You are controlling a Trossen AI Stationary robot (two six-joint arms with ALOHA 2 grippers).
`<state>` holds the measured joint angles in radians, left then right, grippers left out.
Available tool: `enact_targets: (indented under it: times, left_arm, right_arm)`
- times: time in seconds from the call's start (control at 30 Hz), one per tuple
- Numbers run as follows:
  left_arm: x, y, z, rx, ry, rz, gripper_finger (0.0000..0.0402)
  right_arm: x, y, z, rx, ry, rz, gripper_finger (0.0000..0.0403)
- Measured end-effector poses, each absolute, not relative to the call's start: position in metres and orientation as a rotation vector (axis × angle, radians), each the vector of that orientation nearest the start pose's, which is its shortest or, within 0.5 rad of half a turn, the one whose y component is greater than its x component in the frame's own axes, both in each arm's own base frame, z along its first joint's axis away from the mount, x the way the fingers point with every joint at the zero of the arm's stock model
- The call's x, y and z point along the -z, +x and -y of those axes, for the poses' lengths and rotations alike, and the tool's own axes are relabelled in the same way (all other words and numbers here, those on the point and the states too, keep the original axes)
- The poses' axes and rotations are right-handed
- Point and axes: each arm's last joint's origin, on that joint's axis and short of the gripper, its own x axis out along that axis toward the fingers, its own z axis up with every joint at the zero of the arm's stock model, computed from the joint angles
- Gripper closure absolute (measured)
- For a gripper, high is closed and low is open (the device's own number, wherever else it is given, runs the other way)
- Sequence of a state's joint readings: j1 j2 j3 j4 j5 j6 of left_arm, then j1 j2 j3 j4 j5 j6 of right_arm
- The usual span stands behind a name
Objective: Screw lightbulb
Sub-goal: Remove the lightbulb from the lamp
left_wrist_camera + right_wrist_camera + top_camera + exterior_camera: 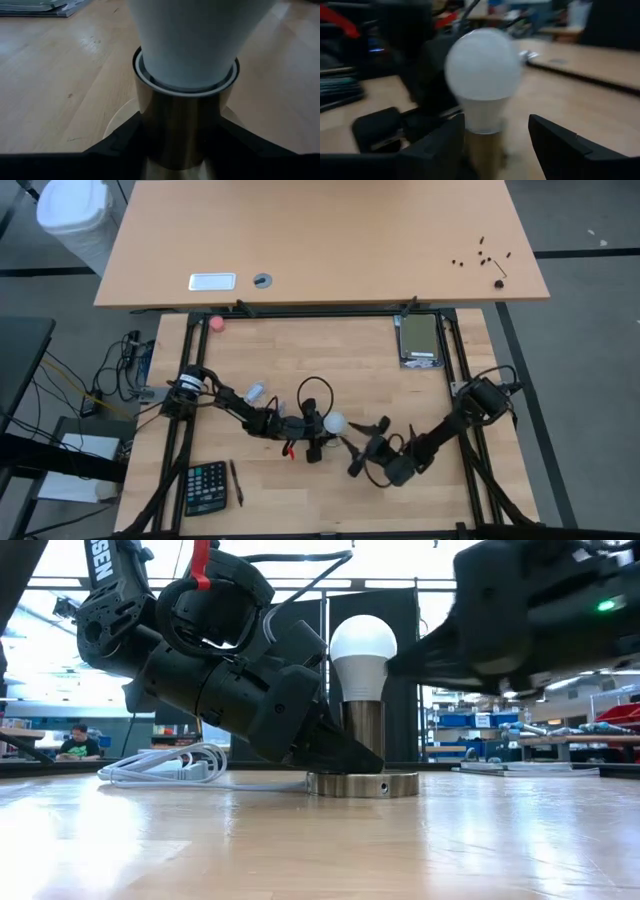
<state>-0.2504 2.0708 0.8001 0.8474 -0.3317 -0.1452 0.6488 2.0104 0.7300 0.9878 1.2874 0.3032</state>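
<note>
Two arms meet near the middle of the table, toward its front edge. The lightbulb [334, 421] stands upright in a metal socket post [363, 735] on a round base [363, 784], with the globe on top — its long axis is vertical.

The left gripper [305, 427] is low at the post. Its fingers [122, 140] sit on either side of the brass-coloured post below the bulb's neck and appear to clamp it, steadying the fixture. It does not hold the bulb itself.

The right gripper [496, 135] is level with the bulb, and its fingers [559, 142] stand apart just short of the bulb. A clear gap shows on the right side, so nothing is held yet.

The bulb lies directly ahead of the right gripper — this is the nearer arm for turning. Judged from this, the next move calls for closing on the neck or globe and rotating about the vertical axis. An off-centre grip could tilt the bulb in its threads.

A white cord [165, 765] lies on the table behind the left arm.
</note>
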Motion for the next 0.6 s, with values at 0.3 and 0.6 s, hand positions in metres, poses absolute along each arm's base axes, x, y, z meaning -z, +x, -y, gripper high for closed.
enact_targets:
  times: [0.3,0.6]
  left_arm:
    - [-0.08,0.354,0.081,-0.108,-0.02,-0.398,0.0206]
    - [-0.08,0.354,0.081,-0.109,-0.02,-0.4,0.0206]
  right_arm:
    - [-0.1,0.308,-0.145,0.52,0.145,-0.132,0.0169]
    - [-0.094,0.301,-0.142,0.583,0.121,-0.144,0.0169]
